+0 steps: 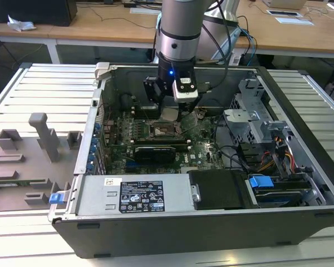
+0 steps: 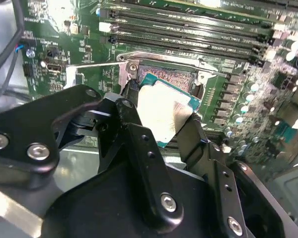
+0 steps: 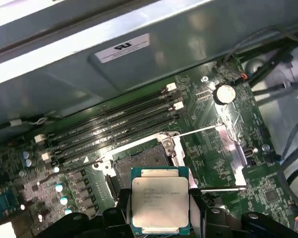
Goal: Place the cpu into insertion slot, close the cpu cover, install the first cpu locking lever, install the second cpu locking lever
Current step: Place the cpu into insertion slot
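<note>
Just ahead of and below the gripper point(image 3: 160, 212), slot point(image 3: 139, 166) bare, ready to receive. Clamped in its jaws by opposite edges, likely sparing the contacts: cpu point(image 3: 160, 198), face up. Beyond, probably the cover point(image 3: 233, 146), lying open for access.

**Three Cameras, One Socket**

The exterior view stands back and high, looking down into the open computer case point(image 1: 156, 236) with the arm point(image 1: 181, 33) entering from the top. Both wrist views sit close over the motherboard point(image 3: 216, 141) — each looks past the jaws at the cpu point(image 3: 161, 203) and the insertion slot point(image 3: 139, 166). All three share that socket area.
</note>
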Motion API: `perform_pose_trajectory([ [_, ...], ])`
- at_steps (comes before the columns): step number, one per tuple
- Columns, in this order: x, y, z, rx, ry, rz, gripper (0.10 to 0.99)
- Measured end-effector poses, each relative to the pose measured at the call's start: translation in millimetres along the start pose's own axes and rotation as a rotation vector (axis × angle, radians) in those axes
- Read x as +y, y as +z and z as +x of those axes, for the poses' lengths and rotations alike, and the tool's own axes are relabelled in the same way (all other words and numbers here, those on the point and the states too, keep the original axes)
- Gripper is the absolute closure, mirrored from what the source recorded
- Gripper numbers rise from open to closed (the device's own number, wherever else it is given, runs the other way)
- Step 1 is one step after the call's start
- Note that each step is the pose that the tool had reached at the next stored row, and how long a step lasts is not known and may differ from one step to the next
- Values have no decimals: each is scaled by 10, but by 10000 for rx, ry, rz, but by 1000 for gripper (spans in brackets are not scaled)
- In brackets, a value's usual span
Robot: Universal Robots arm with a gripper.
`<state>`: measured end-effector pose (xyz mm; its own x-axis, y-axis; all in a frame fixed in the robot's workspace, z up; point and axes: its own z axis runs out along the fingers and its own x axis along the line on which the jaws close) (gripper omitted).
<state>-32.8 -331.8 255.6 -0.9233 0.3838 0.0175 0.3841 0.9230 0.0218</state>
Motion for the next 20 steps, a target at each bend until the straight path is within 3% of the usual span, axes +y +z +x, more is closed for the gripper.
perform_pose_trajectory([
  [20,0,9,0,-87,3387,-34,541],
])
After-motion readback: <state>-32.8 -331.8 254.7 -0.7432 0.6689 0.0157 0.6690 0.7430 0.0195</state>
